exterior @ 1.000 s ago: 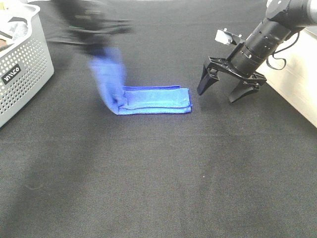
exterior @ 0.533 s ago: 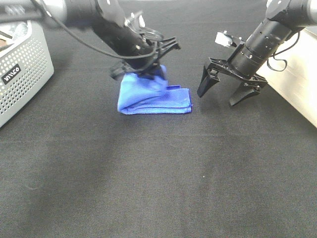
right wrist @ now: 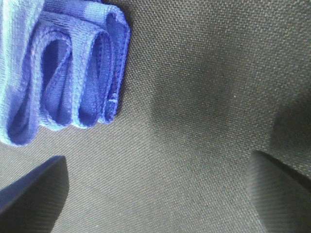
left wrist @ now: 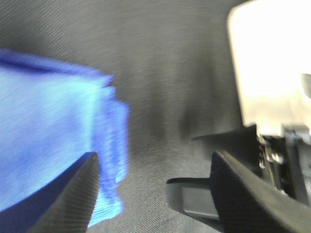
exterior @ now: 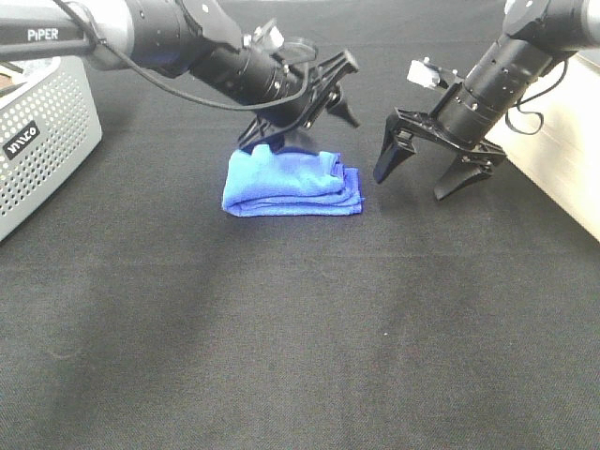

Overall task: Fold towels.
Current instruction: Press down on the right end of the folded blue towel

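A blue towel point(exterior: 291, 184) lies folded in a thick stack on the black cloth, its layered edge facing right. My left gripper point(exterior: 319, 103) hovers just above the towel's far right end, jaws open and empty; the left wrist view shows the towel point(left wrist: 48, 150) under its fingers point(left wrist: 77, 194). My right gripper point(exterior: 433, 173) is open and empty, hovering above the cloth just right of the towel. The right wrist view shows the towel's folded layers point(right wrist: 73, 82) beside its fingers point(right wrist: 34, 194).
A grey perforated basket point(exterior: 42, 131) with laundry stands at the far left. A pale table edge point(exterior: 562, 178) runs along the right side. Black cloth point(exterior: 300, 337) covers the whole front area.
My left gripper carried the towel's lifted end over to the right, laid it on the stack and let go, then opened above it. The right arm stayed still.
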`<move>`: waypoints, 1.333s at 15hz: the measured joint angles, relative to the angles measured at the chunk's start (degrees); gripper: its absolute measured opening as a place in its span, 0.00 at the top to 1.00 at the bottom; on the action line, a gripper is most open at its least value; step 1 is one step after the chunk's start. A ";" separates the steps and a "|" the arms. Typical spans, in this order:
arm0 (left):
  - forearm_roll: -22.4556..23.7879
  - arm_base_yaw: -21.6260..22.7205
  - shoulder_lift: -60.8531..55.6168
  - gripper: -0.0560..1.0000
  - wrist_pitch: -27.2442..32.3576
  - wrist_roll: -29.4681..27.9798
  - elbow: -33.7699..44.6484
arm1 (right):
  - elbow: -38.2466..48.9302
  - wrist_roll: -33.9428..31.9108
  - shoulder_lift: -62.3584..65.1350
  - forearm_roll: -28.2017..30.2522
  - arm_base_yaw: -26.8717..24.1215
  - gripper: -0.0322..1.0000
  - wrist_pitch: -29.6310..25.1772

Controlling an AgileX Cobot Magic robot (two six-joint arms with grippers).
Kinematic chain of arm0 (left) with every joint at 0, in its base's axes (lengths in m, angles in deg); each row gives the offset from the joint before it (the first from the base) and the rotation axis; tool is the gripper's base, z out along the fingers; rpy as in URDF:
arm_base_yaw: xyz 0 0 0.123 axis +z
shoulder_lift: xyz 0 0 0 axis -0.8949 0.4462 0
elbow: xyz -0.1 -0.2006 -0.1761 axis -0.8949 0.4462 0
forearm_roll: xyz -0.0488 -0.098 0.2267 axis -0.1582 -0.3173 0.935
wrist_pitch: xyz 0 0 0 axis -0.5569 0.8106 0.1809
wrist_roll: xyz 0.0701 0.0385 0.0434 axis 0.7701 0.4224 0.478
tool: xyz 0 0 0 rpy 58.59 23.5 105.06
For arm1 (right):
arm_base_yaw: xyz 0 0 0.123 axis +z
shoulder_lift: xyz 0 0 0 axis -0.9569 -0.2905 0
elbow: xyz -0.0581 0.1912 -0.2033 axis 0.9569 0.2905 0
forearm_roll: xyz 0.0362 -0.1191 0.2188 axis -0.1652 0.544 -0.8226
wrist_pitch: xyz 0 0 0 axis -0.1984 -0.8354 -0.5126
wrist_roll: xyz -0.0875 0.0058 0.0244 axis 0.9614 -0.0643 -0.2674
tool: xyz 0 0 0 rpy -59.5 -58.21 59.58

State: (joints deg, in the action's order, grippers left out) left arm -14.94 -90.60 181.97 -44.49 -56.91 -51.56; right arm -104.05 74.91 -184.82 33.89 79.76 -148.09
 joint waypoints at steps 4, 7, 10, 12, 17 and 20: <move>-0.23 5.79 -2.18 0.35 0.00 7.39 -0.06 | 0.00 1.78 4.13 -10.20 0.00 0.07 0.00; 2.41 10.71 -3.95 0.35 0.29 7.96 -0.23 | 0.00 7.68 4.07 -24.41 1.09 0.07 0.06; 5.56 13.92 -4.30 0.35 0.74 8.14 -0.23 | 0.00 11.80 2.75 -34.61 7.16 0.07 2.81; 7.51 14.50 -4.30 0.35 0.92 8.08 -0.23 | 0.00 13.81 -0.17 -38.79 9.91 0.07 4.53; 9.11 14.50 -4.30 0.34 3.21 8.08 -0.23 | -0.80 15.47 -7.16 -42.63 9.45 0.07 6.36; 9.34 14.50 -4.30 0.34 3.50 8.08 -0.23 | -0.92 14.78 -8.77 -39.19 6.36 0.07 6.59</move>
State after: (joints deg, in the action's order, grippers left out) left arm -5.60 -76.10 177.67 -41.00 -48.83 -51.79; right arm -104.96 89.69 -193.59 -5.30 86.12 -141.50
